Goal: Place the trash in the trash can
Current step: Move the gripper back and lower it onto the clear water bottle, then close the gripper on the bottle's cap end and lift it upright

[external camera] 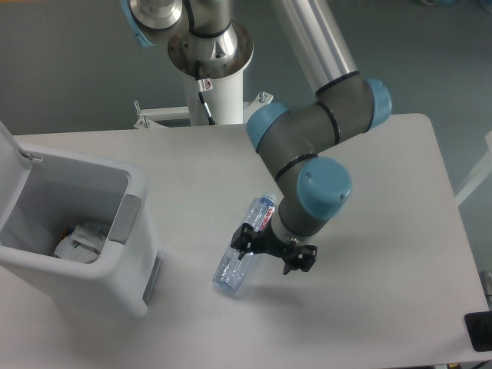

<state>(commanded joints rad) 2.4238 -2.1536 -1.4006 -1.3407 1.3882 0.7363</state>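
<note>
The gripper, fingers spread and gripping nothing, is being held low beside the bottle for a grasp, the wrapper already lying inside the lidded-open trash can.

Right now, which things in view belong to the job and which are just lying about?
Job: bottle on the table; wrapper already in the bin; bin, lid up; hand, open at the bottle.
Lying about: dark object at the table's right corner.
</note>
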